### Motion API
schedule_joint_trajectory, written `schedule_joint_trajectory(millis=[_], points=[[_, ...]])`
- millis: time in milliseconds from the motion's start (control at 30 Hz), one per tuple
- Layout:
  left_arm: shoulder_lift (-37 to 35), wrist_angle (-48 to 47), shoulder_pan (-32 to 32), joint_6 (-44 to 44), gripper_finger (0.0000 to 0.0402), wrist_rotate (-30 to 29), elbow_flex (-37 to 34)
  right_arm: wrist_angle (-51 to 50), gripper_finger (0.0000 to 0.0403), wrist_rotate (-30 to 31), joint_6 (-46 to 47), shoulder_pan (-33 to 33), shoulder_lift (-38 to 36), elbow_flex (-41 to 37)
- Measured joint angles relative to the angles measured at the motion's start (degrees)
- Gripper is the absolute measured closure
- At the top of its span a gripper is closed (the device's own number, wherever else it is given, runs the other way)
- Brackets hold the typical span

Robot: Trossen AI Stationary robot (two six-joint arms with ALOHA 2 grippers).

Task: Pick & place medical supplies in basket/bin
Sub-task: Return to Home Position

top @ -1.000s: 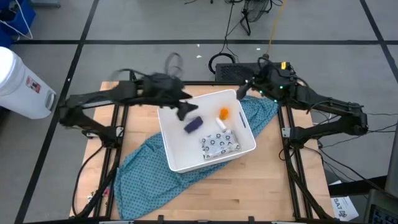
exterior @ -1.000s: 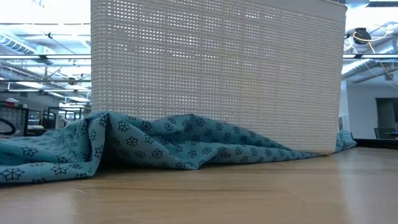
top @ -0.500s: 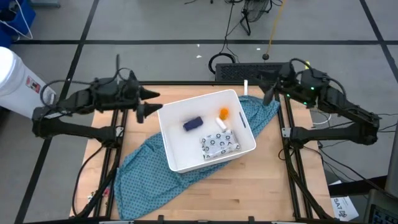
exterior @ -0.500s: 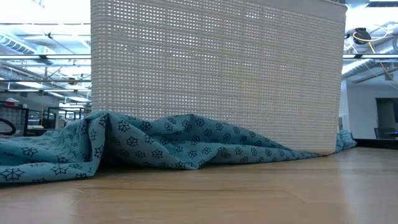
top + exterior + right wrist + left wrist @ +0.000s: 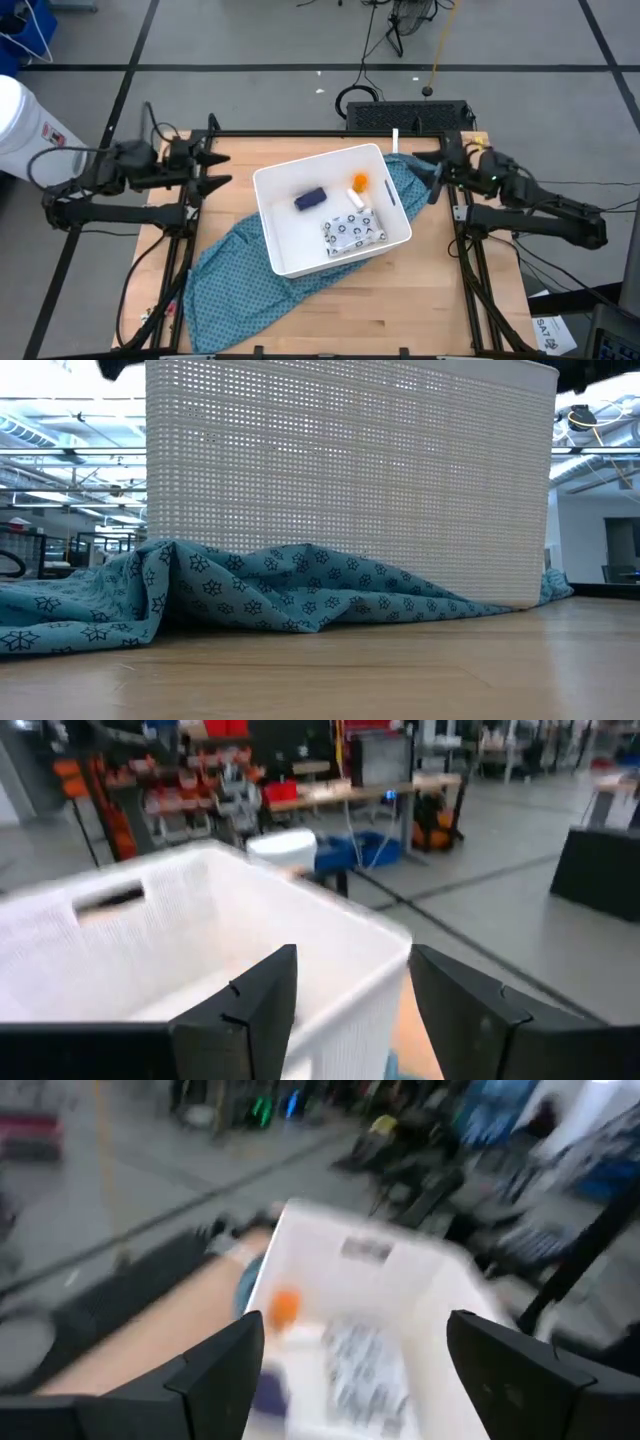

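The white bin stands on the teal patterned cloth in mid-table. Inside it lie a dark blue object, a small orange bottle, a tiny white tube and a white packet with dark round marks. My left gripper is open near the table's left edge, level, pointing at the bin. My right gripper is open by the bin's right side, over the cloth's far end. The left wrist view shows the bin with the orange bottle. The right wrist view shows the bin's slot handle.
A white cylindrical container with a red label stands beyond the table's left edge. The cloth spreads from the bin toward the near left corner. Bare wood shows on the near right and far left. In the low view the bin's perforated wall fills the middle.
My left gripper has drawn back from over the bin's left part toward the table's left edge. My right gripper has moved from the bin's far right corner toward the right edge and a little nearer. The bin and its contents have stayed put.
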Motion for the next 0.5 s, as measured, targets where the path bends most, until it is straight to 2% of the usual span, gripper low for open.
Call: schedule_joint_trajectory(millis=[167, 367, 500], points=[[-4.33, -3.62, -0.02, -7.81, 0.0079, -5.73, -7.03, 0.08, 0.0216, 3.06, 1.35, -0.01, -5.12, -5.99], [-9.31, 3.77, -0.03, -7.25, 0.0084, -4.88, -13.47, -0.16, 0.0216, 0.03, 4.25, 0.02, -11.72, -11.37], [-12.96, 4.34, -0.09, -6.32, 0.0090, -2.34, -16.47, 0.12, 0.0216, -1.89, 4.30, 0.05, -16.57, -14.38]])
